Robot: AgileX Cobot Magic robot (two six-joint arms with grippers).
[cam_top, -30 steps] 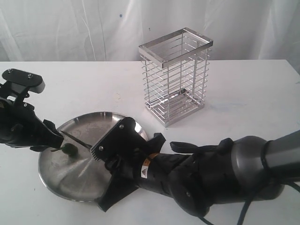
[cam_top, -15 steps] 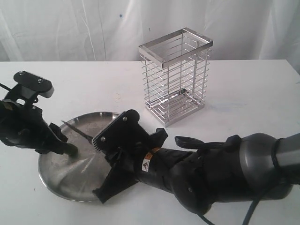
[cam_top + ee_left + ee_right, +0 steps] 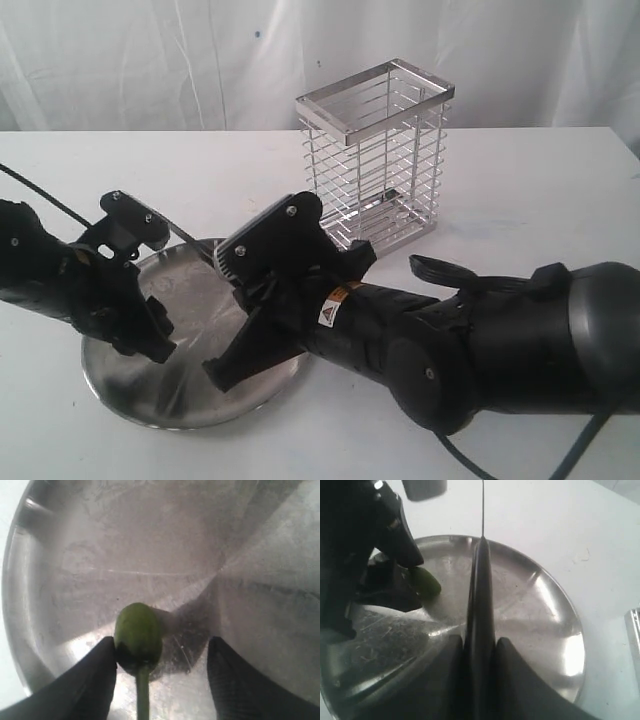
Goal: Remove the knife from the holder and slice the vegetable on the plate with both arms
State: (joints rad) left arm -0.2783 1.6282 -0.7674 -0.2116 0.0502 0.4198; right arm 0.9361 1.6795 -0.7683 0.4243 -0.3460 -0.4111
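Left wrist view shows my left pincer (image 3: 161, 652) standing wide open, low over the round, scratched stainless steel plate (image 3: 150, 540). The small glossy green chilli (image 3: 138, 641) lies on the steel between its two black fingers (image 3: 87, 687). The chilli's rounded body leans against one finger and is clear of the other, and its thin stem points back toward my wrist, so I have no grip on it. In the right wrist view my right pincer (image 3: 480, 652) is clamped tight on the handle of the slim all-black knife (image 3: 480, 595). Seen edge-on, the blade reaches out over the plate, its fine point past the far rim; whether the edge touches the steel I cannot tell. The chilli sits to one side of the blade, near it but apart, tucked at the tips of my left pincer. From the exterior view, my left arm (image 3: 60, 280) and my bulkier right arm (image 3: 480, 340) meet over the plate on the white table (image 3: 520, 220). The tall chrome wire holder (image 3: 375, 160) stands upright beyond the plate, apart from it.
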